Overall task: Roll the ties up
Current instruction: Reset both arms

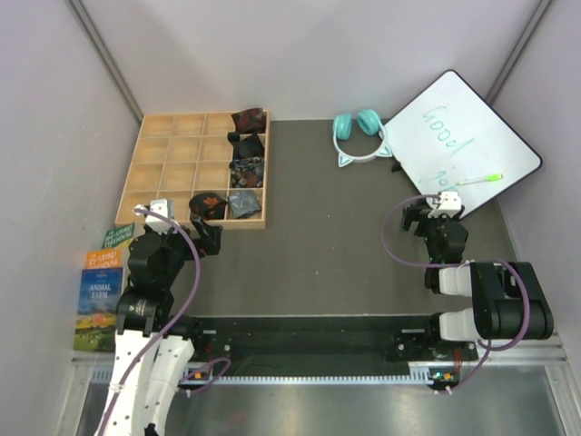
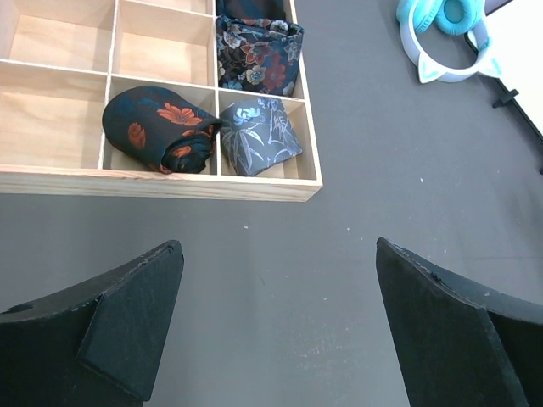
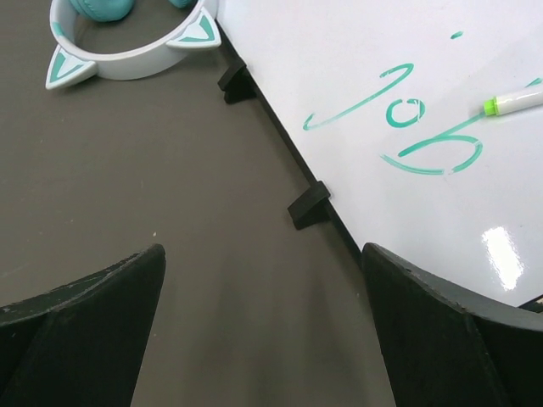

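Observation:
Several rolled ties lie in the wooden compartment tray (image 1: 163, 159). A black roll with orange-red blotches (image 2: 161, 127) fills a front compartment, a grey-blue roll (image 2: 259, 136) sits in the front right corner, and a dark patterned roll (image 2: 259, 55) lies behind it. A dark red roll (image 1: 248, 119) is in the back right compartment. My left gripper (image 2: 276, 326) is open and empty over the mat, just in front of the tray. My right gripper (image 3: 263, 326) is open and empty over the mat beside the whiteboard's edge.
Teal cat-ear headphones (image 1: 359, 133) lie at the back of the mat. A whiteboard (image 1: 458, 141) with a green marker (image 1: 477, 180) lies tilted at the right. Books (image 1: 102, 291) are stacked at the left, near the left arm.

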You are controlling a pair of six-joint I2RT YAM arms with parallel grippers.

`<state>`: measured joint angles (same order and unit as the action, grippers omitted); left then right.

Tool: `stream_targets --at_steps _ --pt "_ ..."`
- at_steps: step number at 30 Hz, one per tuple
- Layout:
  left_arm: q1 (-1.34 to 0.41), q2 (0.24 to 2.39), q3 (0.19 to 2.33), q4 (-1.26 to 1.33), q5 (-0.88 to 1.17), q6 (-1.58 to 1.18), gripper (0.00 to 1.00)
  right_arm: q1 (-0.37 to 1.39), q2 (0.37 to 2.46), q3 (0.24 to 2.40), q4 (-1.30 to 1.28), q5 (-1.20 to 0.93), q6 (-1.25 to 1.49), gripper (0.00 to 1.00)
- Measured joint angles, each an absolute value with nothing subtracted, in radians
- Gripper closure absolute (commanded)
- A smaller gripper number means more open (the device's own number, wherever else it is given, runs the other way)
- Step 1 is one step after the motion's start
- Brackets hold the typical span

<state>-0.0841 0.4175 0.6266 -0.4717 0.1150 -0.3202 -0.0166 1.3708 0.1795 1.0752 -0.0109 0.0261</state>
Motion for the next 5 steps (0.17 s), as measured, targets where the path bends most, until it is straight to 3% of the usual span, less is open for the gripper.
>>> stream_targets --at_steps 5 --pt "-0.084 0.425 0.627 -0.472 0.115 -0.323 0.01 -0.017 1.371 0.179 1.068 -0.015 0.026 0.01"
